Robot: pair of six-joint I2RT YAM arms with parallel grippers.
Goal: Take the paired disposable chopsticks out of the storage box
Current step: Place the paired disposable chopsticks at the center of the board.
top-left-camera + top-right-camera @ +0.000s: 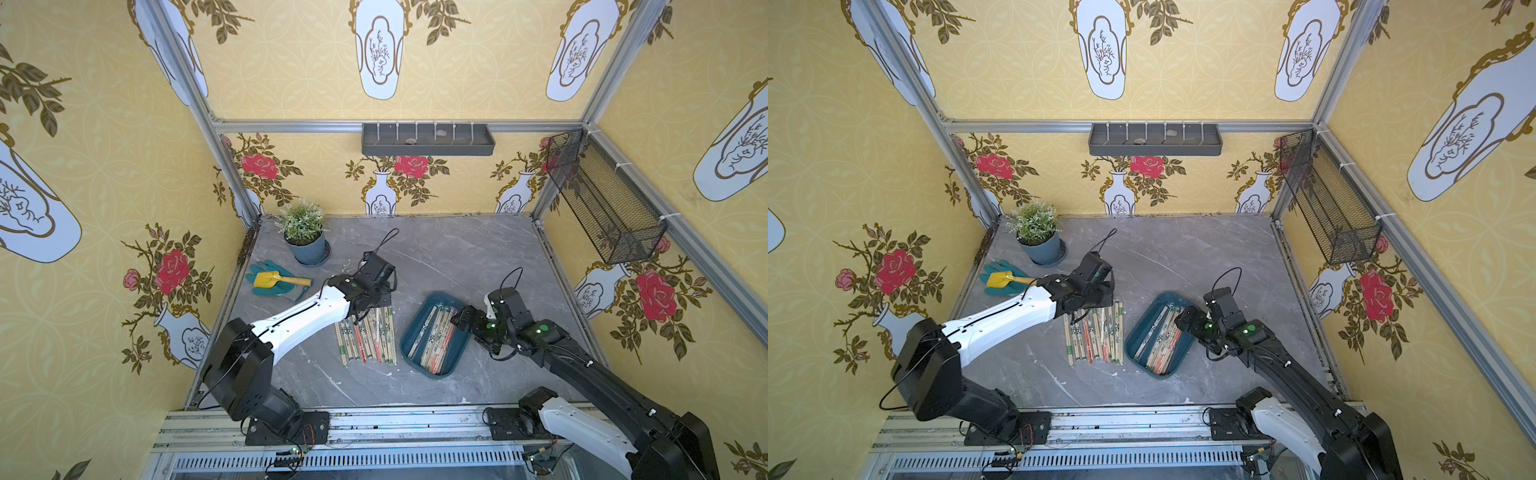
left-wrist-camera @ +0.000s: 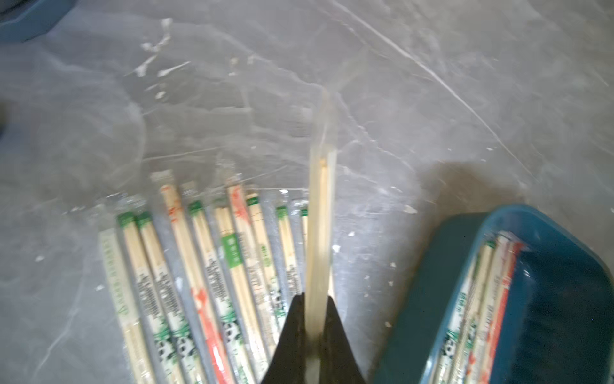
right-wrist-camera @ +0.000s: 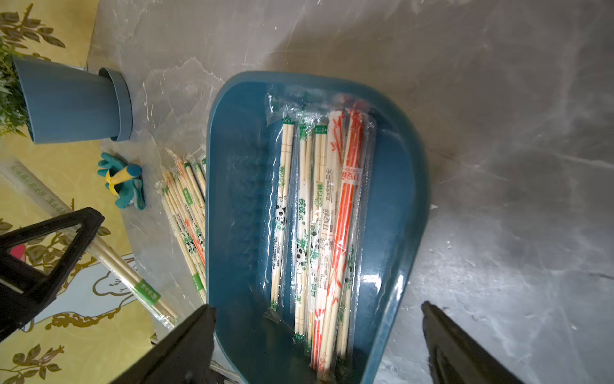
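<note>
The storage box [image 1: 408, 335] [image 1: 1133, 338], a shallow teal tray, lies right of centre on the grey table and holds several paired disposable chopsticks [image 1: 435, 335] [image 3: 319, 212] in clear sleeves. More sleeved pairs lie in a row [image 1: 368, 337] [image 2: 199, 266] on the table to its left. My left gripper [image 1: 365, 309] [image 2: 314, 299] hovers over the far end of that row, shut on one sleeved pair [image 2: 320, 199] that sticks out forward. My right gripper [image 1: 461, 320] [image 3: 317, 306] is open, its fingers straddling the box's right side above the pairs inside.
A potted plant [image 1: 305, 237] stands at the back left. Teal gloves with a yellow trowel [image 1: 274, 280] lie in front of the plant. A grey divided shelf [image 1: 428, 139] hangs on the back wall and a black wire basket [image 1: 602, 199] on the right wall.
</note>
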